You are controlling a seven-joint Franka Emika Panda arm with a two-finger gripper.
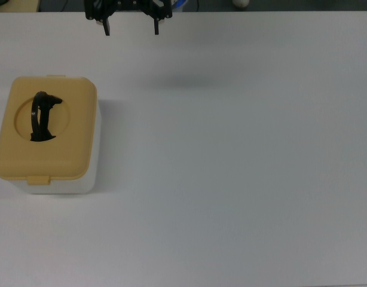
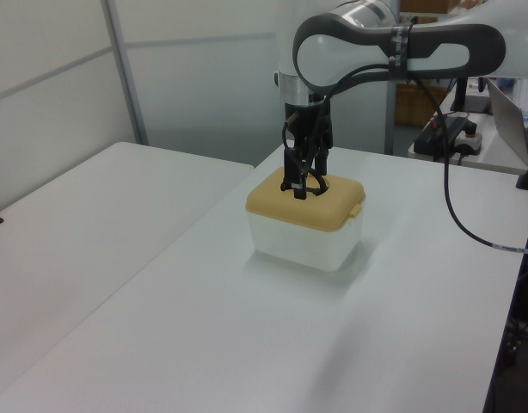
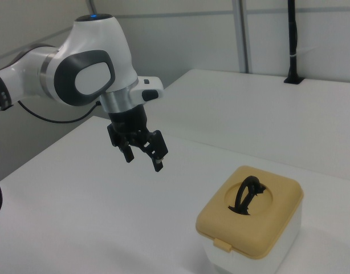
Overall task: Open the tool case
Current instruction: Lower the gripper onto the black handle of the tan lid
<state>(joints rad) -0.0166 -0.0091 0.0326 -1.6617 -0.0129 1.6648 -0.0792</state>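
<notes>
While the lid (image 1: 49, 128) is seen lying flat and closed on the tool case (image 3: 252, 220), nothing of the task can be judged done. In the right view the case is found nearest the camera, low at the right view's right, resting on the white surface (image 3: 346, 142); its black handle (image 3: 247, 195) is stood up in the round recess, and a small latch tab (image 3: 222, 245) is shown on the near edge. In the top view the case is placed at the top view's left, and its handle is run roughly from the far side toward the near side.

Farther back, the hand (image 3: 143, 154) is held in the air, well apart from the case and clear of the surface. From the hand, the case lies toward the right view's right and lower down; in the top view it lies toward the top view's left and nearer the bottom edge. A sideways travel and a descent are therefore judged necessary before handle or latch can be reached.

Its two fingers (image 1: 106, 27) are spread apart, and nothing is held or touched by them.
</notes>
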